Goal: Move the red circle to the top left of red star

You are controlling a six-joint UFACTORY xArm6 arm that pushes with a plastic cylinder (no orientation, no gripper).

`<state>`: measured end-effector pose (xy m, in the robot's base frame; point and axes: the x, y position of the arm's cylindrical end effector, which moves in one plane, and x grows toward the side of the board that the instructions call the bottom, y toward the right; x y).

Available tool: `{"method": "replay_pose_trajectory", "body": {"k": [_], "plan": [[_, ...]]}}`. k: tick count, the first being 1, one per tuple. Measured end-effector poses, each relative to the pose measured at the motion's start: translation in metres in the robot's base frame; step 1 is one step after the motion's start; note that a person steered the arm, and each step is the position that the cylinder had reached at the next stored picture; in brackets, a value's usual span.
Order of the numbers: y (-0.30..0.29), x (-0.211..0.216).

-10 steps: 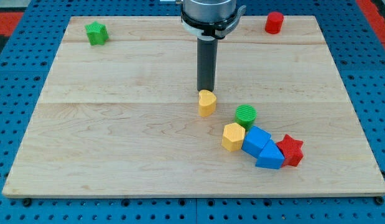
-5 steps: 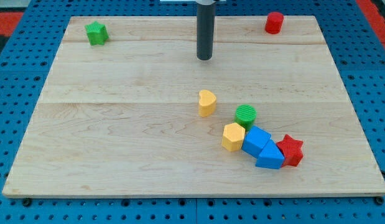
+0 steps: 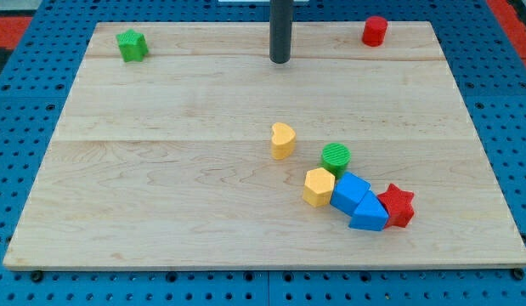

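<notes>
The pale wooden desk point(image 3: 161, 195) fills most of the frame, lying on a blue perforated base point(image 3: 16, 170). Toward the lower right of the frame sits a tight cluster: two blue plastic blocks point(image 3: 359, 202), whose exact shapes are hard to make out as they press together, with a yellow hexagon block point(image 3: 318, 186) touching them on the left, a green ridged circle block point(image 3: 336, 157) just above, and the red star block point(image 3: 398, 205) touching them on the right. A yellow heart-shaped block point(image 3: 283, 140) stands alone near the centre, a little up and left of the cluster. A green star block point(image 3: 132, 44) lies in the upper left corner.

The straight dark rod comes down from the top edge of the frame, upright, and my tip point(image 3: 280, 61) rests on the desk at upper centre, well apart from every block. The arm carries no gripper, so nothing is held.

The red circle block point(image 3: 375, 31), a short upright cylinder, stands in the upper right of the frame, to the right of my tip and far above the red star block.
</notes>
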<state>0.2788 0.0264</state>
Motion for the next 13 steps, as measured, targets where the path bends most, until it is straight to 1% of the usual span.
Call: {"method": "replay_pose_trajectory", "body": {"k": [2, 3, 4, 6, 7, 8, 9, 10, 11, 13], "plan": [[0.013, -0.003], [0.040, -0.009], [0.102, -0.011], [0.206, -0.014], [0.234, -0.064], [0.220, -0.088], [0.148, -0.074], [0.107, -0.046], [0.086, -0.021], [0.073, -0.019]]}}
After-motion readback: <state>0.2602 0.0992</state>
